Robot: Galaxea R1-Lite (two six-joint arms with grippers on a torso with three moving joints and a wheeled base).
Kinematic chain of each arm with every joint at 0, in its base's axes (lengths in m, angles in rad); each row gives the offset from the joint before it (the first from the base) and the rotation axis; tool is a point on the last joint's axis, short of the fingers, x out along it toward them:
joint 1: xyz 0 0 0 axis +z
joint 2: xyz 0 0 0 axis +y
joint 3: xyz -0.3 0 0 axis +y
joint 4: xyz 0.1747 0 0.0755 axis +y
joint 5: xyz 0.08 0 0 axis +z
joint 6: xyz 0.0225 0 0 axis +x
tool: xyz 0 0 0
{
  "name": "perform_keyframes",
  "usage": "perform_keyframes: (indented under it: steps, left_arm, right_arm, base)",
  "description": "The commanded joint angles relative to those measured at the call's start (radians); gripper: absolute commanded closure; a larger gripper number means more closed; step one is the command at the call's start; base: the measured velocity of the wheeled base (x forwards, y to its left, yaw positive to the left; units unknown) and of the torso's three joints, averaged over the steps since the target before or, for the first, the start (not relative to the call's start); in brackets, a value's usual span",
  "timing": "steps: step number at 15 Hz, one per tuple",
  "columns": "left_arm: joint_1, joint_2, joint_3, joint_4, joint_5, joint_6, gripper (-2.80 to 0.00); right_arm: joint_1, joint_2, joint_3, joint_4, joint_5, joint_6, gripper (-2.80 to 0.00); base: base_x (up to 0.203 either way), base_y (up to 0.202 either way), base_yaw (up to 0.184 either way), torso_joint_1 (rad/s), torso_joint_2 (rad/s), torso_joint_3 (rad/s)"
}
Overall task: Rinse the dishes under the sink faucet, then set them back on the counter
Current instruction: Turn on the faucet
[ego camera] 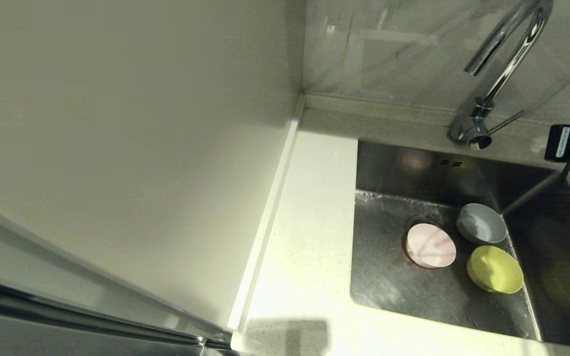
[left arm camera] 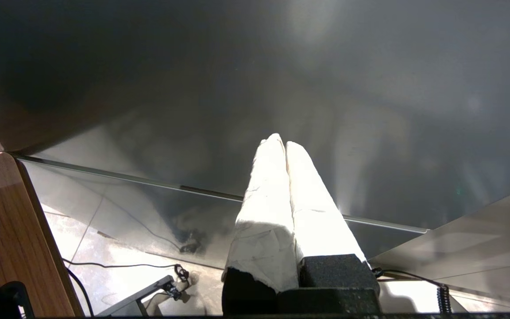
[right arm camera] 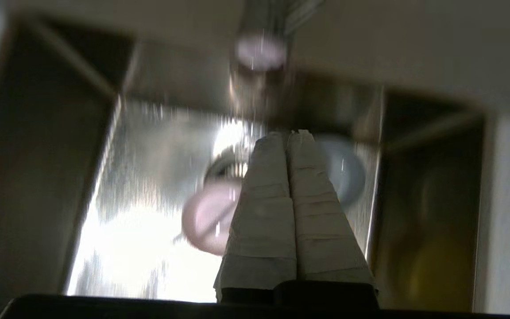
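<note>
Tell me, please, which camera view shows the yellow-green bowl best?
The head view: the yellow-green bowl lies sharp and whole in the sink. The right wrist view shows only a dim yellow blur; the left wrist view shows none of it.

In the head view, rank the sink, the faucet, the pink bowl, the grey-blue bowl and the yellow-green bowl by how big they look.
1. sink
2. faucet
3. The three bowls look about alike: yellow-green bowl perhaps slightly largest, then pink bowl and grey-blue bowl. Their tilt and nearness to the camera make a firm order unsure.

brushed steel sink (ego camera: 389, 287), shiny chrome faucet (ego camera: 500, 74), speckled stone-like counter (ego camera: 309, 247), matt bowls (ego camera: 483, 225).
</note>
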Motion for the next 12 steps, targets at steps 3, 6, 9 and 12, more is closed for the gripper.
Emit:
perform_keyframes:
  steps: [3, 6, 9, 12]
  left_arm:
    - [0.0, 0.0, 0.003, -0.001, 0.0, 0.0, 0.0]
    - [0.0, 0.0, 0.003, -0.001, 0.0, 0.0, 0.0]
    - [0.0, 0.0, 0.003, -0.001, 0.0, 0.0, 0.0]
    - [0.0, 0.0, 0.003, -0.001, 0.0, 0.0, 0.0]
  right_arm:
    - [-0.001, 0.084, -0.087, -0.054, -0.001, 0.001, 0.0]
    - [0.002, 0.139, -0.156, -0.061, -0.008, 0.0, 0.0]
    - [0.007, 0.192, -0.213, -0.137, -0.019, 0.041, 0.0]
    - [0.026, 0.253, -0.275, -0.206, -0.054, 0.054, 0.0]
  base:
    - [0.0, 0.0, 0.0, 0.0, 0.0, 0.0]
    - [0.0, 0.0, 0.0, 0.0, 0.0, 0.0]
    - [0.0, 0.0, 0.0, 0.0, 0.0, 0.0]
    - [0.0, 0.0, 0.0, 0.0, 0.0, 0.0]
